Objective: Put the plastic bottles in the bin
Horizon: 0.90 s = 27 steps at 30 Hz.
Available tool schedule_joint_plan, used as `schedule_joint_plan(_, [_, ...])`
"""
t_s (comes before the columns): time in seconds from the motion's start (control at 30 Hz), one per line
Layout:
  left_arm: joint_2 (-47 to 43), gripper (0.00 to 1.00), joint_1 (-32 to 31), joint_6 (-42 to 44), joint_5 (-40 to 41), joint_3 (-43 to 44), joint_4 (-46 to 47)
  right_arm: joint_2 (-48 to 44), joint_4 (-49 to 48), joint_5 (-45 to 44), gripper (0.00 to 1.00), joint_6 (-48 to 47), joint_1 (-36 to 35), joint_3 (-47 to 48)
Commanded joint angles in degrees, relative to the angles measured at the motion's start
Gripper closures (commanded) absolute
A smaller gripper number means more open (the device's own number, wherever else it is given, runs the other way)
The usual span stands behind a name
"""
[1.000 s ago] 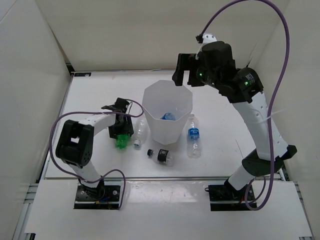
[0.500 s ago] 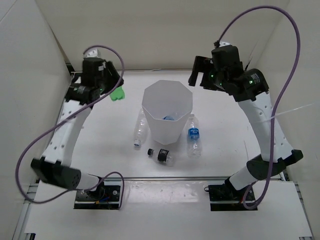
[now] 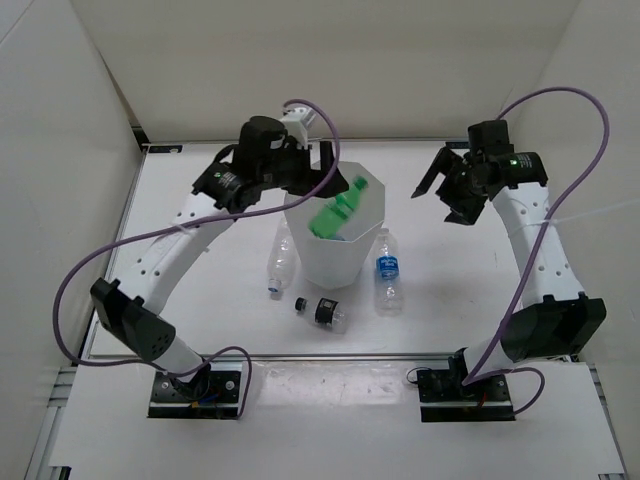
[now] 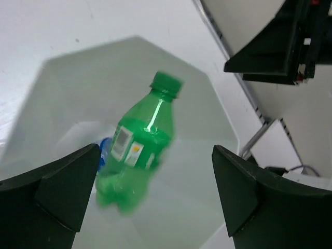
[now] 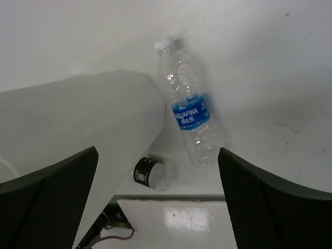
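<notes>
The green bottle [image 3: 336, 217] is loose in the air, tilted and blurred, inside the mouth of the white bin [image 3: 342, 268]. My left gripper [image 3: 322, 168] hangs open just above the bin's back rim. In the left wrist view the green bottle [image 4: 139, 150] sits between the wide-apart fingers without touching them, over the bin [image 4: 226, 136] and a blue-labelled bottle [image 4: 104, 149] inside. A plain clear bottle [image 3: 281, 261], a black-labelled bottle [image 3: 323, 311] and a blue-labelled bottle [image 3: 387, 272] lie around the bin. My right gripper [image 3: 446, 198] is open and holds nothing, up right of the bin.
White enclosure walls stand at the left, back and right of the table. A metal rail [image 3: 320, 355] runs along its near edge. The right wrist view looks down on the blue-labelled bottle [image 5: 191, 116], the black-labelled bottle [image 5: 150, 174] and the bin's side [image 5: 78, 119].
My left arm swung from the back left to above the bin, opened and let go of the green bottle, which now drops in. My right arm drew back to the right.
</notes>
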<state>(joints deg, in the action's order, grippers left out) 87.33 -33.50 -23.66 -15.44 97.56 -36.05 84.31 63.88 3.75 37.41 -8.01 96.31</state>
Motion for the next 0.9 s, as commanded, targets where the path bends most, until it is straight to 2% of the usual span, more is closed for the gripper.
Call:
schedule_joint_plan(0.0, [-2.60,0.00,-1.75,3.27,-1.09,2.28,-0.07,-0.99,-3.23,6.18,0.00,-1.19,-1.48,-3.93])
schedule_joint_plan(0.17, [-5.32,0.00,-1.75,3.80,6.90,4.92,-2.88,2.61,-5.34,4.78,0.00,-3.13,-3.85,-11.15])
schedule_joint_plan(0.2, [-5.94,0.00,-1.75,3.80,12.05,4.31,-2.88,3.22,-6.56,4.25,0.00,-3.13,-4.46,-13.84])
schedule_joint_plan(0.33, [-11.64,0.00,-0.35,0.11,22.72,-2.34,-4.46,7.26,-10.17,2.68,0.00,-5.41,-7.01,-19.74])
schedule_joint_plan(0.53, [-14.55,0.00,6.86,-5.34,22.55,-10.88,-12.08,14.64,-13.77,2.67,0.02,-7.61,-8.78,-23.10])
schedule_joint_plan(0.67, [-17.00,0.00,10.99,-8.06,23.61,-18.16,-14.48,16.58,-15.89,5.56,0.09,-8.40,-8.78,-24.42])
schedule_joint_plan(0.73, [-18.85,0.00,13.27,-9.12,23.62,-21.87,-13.26,17.80,-16.42,6.35,0.17,-9.11,-8.78,-23.90])
schedule_joint_plan(0.77, [-19.82,0.00,14.06,-9.12,23.09,-23.62,-12.56,18.34,-15.81,6.36,0.22,-9.11,-8.78,-23.89])
schedule_joint_plan(0.8, [-21.13,0.00,14.85,-9.82,23.09,-26.43,-12.03,18.34,-15.10,6.36,0.35,-9.11,-8.25,-23.28])
schedule_joint_plan(0.87, [-21.76,0.00,17.40,-10.44,22.39,-28.64,-12.02,18.09,-14.57,5.48,0.46,-8.50,-6.76,-23.80])
